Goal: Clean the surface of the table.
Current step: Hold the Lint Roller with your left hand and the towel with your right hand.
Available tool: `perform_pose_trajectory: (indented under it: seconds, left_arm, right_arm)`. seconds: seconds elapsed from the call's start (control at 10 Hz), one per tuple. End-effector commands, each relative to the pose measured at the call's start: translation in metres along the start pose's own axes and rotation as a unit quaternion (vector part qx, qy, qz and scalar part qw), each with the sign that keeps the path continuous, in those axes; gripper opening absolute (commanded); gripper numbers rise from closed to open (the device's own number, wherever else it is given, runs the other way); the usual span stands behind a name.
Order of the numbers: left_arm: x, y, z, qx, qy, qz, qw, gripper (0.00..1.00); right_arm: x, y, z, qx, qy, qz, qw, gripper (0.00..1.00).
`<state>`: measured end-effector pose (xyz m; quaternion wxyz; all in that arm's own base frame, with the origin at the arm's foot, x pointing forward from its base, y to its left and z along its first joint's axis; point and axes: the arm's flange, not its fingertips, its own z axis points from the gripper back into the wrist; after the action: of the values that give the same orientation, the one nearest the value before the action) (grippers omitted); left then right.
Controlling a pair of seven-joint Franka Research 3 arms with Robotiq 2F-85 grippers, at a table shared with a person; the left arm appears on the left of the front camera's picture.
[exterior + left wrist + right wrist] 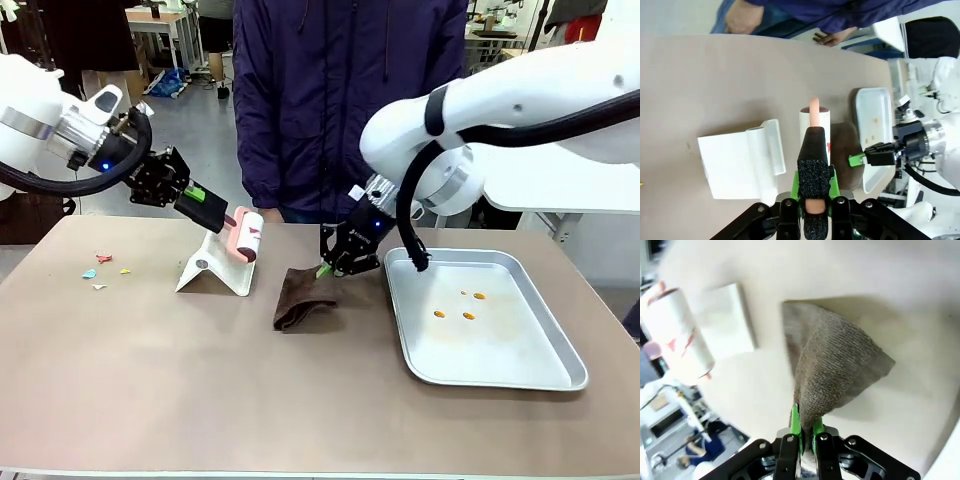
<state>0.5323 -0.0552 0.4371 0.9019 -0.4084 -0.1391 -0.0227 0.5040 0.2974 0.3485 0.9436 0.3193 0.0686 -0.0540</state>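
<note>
The brownish table carries small coloured scraps at its left. My left gripper is shut on the pink, foam-sleeved handle of a lint roller. The white roll hangs just above a white folded stand. In the left wrist view the gripper clamps the handle, with the roller pointing ahead. My right gripper is shut on a corner of a brown cloth, lifting it while the rest hangs down. In the right wrist view the cloth hangs from the gripper.
A silver tray with a few orange specks lies at the right, close beside the cloth. A person in a dark jacket stands at the far edge, behind the roller and cloth. The near half of the table is bare.
</note>
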Motion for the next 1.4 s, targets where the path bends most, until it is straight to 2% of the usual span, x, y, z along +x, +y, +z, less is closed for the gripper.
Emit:
perform_pose_trajectory:
  seconds: [0.0, 0.2, 0.3, 0.6, 0.7, 0.9, 1.0, 1.1, 1.2, 1.3]
  left_arm:
    - [-0.018, -0.005, 0.019, -0.047, -0.028, -0.02, 0.998, 0.0]
    - [-0.027, -0.01, 0.045, -0.105, -0.024, -0.019, 0.994, 0.0]
    - [-0.036, -0.01, 0.059, -0.117, -0.025, 0.006, 0.993, 0.0]
    - [-0.074, 0.009, 0.12, -0.202, 0.024, 0.023, 0.979, 0.0]
    - [-0.096, 0.015, 0.142, -0.222, 0.032, 0.022, 0.974, 0.0]
    - [-0.135, 0.031, 0.175, -0.232, 0.017, 0.008, 0.973, 0.0]
    - [-0.151, 0.045, 0.187, -0.223, 0.027, 0.009, 0.974, 0.0]
    - [-0.166, 0.06, 0.197, -0.214, 0.013, 0.017, 0.977, 0.0]
    - [-0.177, 0.071, 0.201, -0.209, -0.005, 0.017, 0.978, 0.0]
    - [-0.185, 0.082, 0.205, -0.206, -0.024, 0.035, 0.978, 0.0]
  right_arm:
    - [-0.028, -0.028, 0.02, 0.097, -0.008, 0.056, 0.994, 0.0]
    - [-0.049, -0.045, 0.043, 0.202, -0.021, 0.101, 0.974, 0.0]
    - [-0.062, -0.053, 0.052, 0.239, -0.025, 0.124, 0.963, 0.0]
    - [-0.109, -0.082, 0.08, 0.296, -0.066, 0.187, 0.935, 0.0]
    - [-0.129, -0.105, 0.096, 0.332, -0.079, 0.224, 0.913, 0.0]
    - [-0.166, -0.143, 0.131, 0.364, -0.109, 0.219, 0.899, 0.0]
    - [-0.185, -0.159, 0.153, 0.376, -0.12, 0.214, 0.893, 0.0]
    - [-0.206, -0.178, 0.177, 0.375, -0.124, 0.221, 0.892, 0.0]
    - [-0.22, -0.2, 0.198, 0.386, -0.112, 0.242, 0.883, 0.0]
    - [-0.229, -0.221, 0.212, 0.393, -0.117, 0.232, 0.882, 0.0]
